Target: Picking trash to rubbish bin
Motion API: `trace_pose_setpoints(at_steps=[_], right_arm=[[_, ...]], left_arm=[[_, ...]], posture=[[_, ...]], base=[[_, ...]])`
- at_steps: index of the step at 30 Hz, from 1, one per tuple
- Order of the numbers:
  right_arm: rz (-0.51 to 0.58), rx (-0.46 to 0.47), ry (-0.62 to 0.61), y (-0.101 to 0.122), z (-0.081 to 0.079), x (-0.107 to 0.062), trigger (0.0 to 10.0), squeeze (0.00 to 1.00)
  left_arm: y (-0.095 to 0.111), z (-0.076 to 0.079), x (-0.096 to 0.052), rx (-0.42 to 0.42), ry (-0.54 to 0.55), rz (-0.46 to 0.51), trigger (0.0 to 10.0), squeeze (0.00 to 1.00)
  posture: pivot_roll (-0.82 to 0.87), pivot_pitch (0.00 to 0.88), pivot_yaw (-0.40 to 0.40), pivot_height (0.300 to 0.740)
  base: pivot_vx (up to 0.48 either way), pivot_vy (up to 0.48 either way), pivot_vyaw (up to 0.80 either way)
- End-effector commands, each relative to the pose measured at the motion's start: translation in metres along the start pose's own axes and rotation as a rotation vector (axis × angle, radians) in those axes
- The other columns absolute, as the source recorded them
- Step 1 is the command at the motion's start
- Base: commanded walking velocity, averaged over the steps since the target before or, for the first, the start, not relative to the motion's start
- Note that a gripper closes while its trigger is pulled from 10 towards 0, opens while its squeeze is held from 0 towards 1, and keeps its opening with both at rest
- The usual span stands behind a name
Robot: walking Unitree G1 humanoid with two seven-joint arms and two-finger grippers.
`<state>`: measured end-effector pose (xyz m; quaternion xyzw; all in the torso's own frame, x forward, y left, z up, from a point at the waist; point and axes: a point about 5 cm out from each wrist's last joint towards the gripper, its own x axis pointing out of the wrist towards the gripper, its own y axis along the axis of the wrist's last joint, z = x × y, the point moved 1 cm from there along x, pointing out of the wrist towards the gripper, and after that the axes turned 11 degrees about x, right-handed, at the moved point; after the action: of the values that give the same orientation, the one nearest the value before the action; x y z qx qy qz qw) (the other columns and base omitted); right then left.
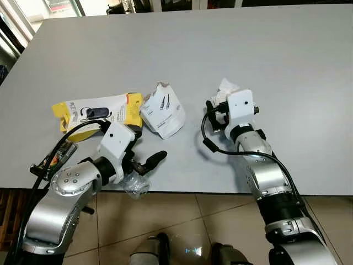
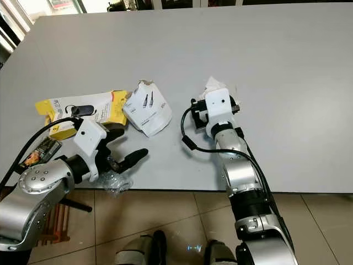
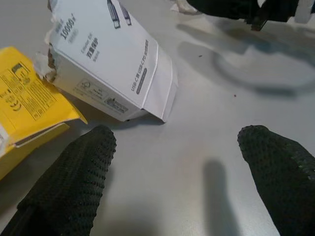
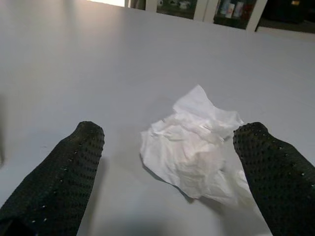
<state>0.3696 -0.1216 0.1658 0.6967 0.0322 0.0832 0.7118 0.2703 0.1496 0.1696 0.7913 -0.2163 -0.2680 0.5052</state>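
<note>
A crumpled white tissue (image 4: 193, 147) lies on the grey table (image 1: 287, 61), just beyond my right gripper (image 4: 172, 133). That gripper is open, one finger on each side of the tissue and not touching it. A torn white cable box (image 1: 162, 111) and a yellow package (image 1: 94, 110) lie to the left. My left gripper (image 1: 144, 147) hovers open near the table's front edge, pointing at the white box (image 3: 108, 64) with nothing between its fingers. A clear plastic wrapper (image 1: 135, 185) sits at the table edge below the left wrist.
A dark snack wrapper (image 1: 58, 155) lies at the front left edge beside my left arm's black cable. The far and right parts of the table are bare. Tiled floor (image 1: 182, 215) shows below the front edge.
</note>
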Motion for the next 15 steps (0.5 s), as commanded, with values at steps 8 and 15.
trace_pose_setpoints(at_steps=[8,15], right_arm=[[-0.022,0.040,-0.026,-0.007,0.014,0.006,10.0,0.00],[-0.032,0.080,-0.022,-0.010,0.019,0.010,10.0,0.00]], left_arm=[[0.001,0.000,-0.002,0.003,0.002,-0.008,10.0,0.00],[0.001,0.003,-0.002,-0.001,0.003,-0.008,10.0,0.00]], posture=[[0.18,0.247,0.094,0.740],[0.19,0.249,0.091,0.740]], base=[[0.000,0.000,0.00],[0.000,0.000,0.00]])
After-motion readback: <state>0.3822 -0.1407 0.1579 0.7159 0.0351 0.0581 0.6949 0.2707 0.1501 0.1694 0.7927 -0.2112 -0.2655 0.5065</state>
